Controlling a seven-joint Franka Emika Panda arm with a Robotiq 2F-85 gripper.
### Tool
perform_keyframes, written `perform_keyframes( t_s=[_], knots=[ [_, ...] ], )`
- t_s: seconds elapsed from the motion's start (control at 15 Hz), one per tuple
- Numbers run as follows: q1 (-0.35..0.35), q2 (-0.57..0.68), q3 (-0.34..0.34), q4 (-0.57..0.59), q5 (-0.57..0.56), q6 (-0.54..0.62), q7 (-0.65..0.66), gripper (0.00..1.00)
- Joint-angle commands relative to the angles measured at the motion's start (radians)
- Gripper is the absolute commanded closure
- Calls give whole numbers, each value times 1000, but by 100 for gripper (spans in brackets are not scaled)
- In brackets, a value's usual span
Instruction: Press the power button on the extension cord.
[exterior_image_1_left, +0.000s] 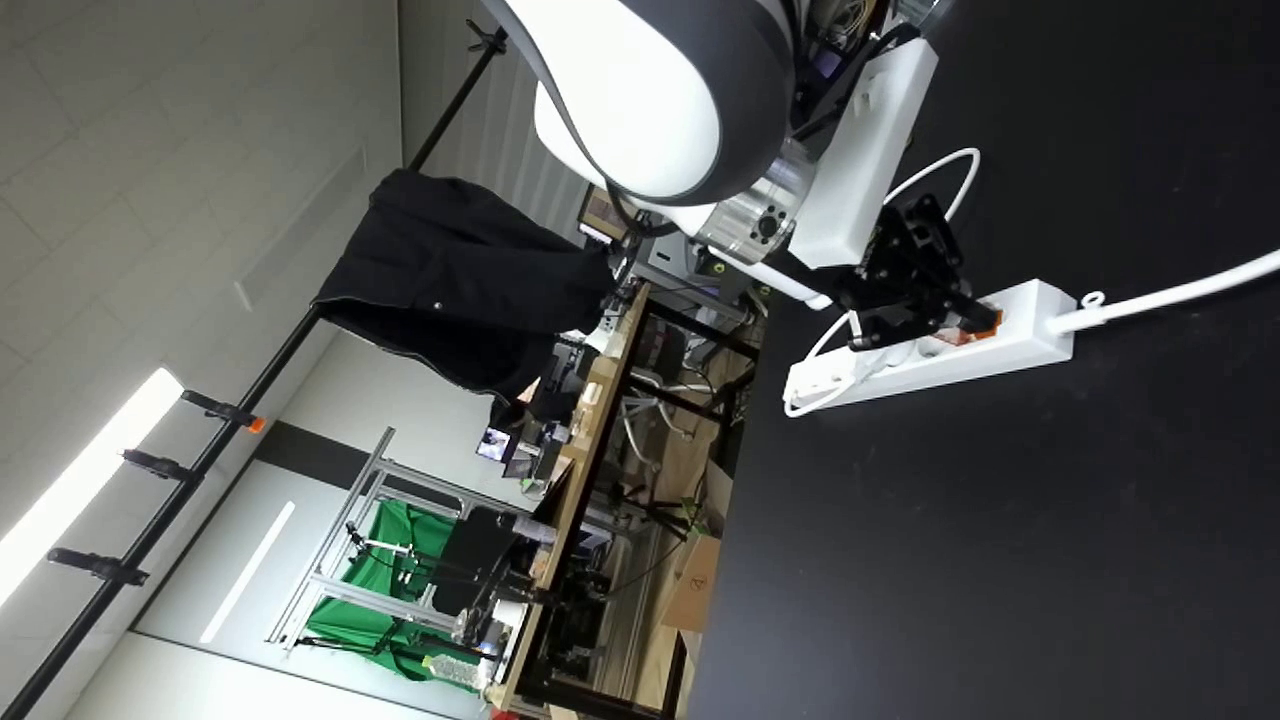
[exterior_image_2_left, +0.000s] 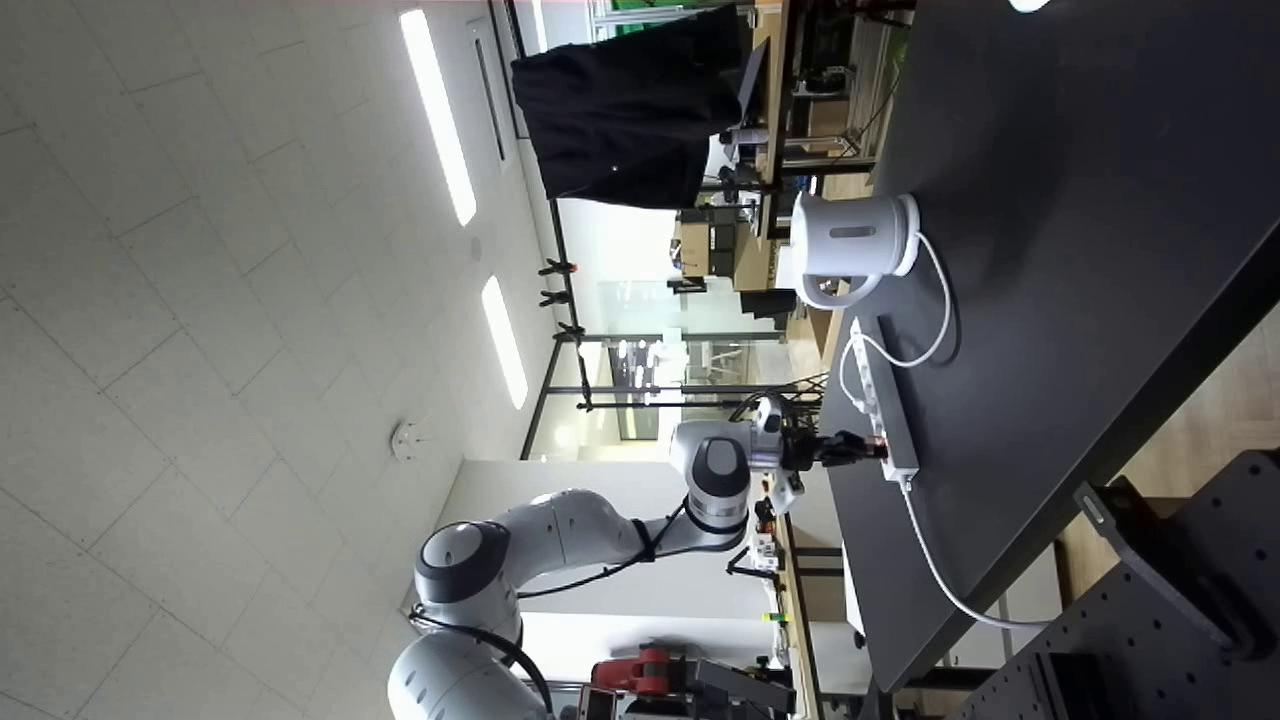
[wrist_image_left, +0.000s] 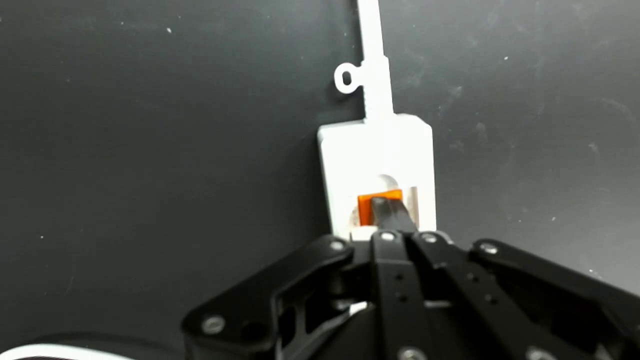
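Arm (exterior_image_2_left: 590, 530): raised beside the table (exterior_image_2_left: 1090, 250) and reaching over it; the lower links run out of frame. The wrist is bent so that the gripper (exterior_image_1_left: 975, 314) points down at the strip (wrist_image_left: 377, 150), near vertical in an exterior view.

Strip: lies on the table, with the orange button (wrist_image_left: 365, 211) set near its cable end. The strip's cable (exterior_image_1_left: 1190, 297) leaves this end and, in an exterior view, passes over the table's edge.

Clearance: bare table borders both long sides of the strip in the wrist view; a curve of white wire (wrist_image_left: 55, 350) enters the lower left corner there. In an exterior view a kettle (exterior_image_2_left: 860, 238) stands beyond the strip's socket end, and its lead (exterior_image_2_left: 948, 300) runs to the strip. A black perforated plate (exterior_image_2_left: 1105, 610) shows past the table's edge, well apart from the gripper.

Gripper: closed — the fingers (wrist_image_left: 391, 214) lie together, their tips at the button. In the wrist view the tips cover part of it, with orange showing along their left side and just past them. The tips appear to touch the button — how far it is pressed down is hidden by the fingers
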Motion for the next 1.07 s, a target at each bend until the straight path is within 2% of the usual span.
perform_keyframes(
  t_s=[0.0,0.27,0.47,0.8,1.0],
  knots=[
    [106,53,-78,65,-94,-75,154,100],
    [205,87,-145,117,-226,-171,295,100],
    [249,113,-162,159,-329,-251,388,100],
    [247,95,-139,182,-418,-332,457,100],
    [186,3,-85,118,-379,-316,398,100]
  ],
)
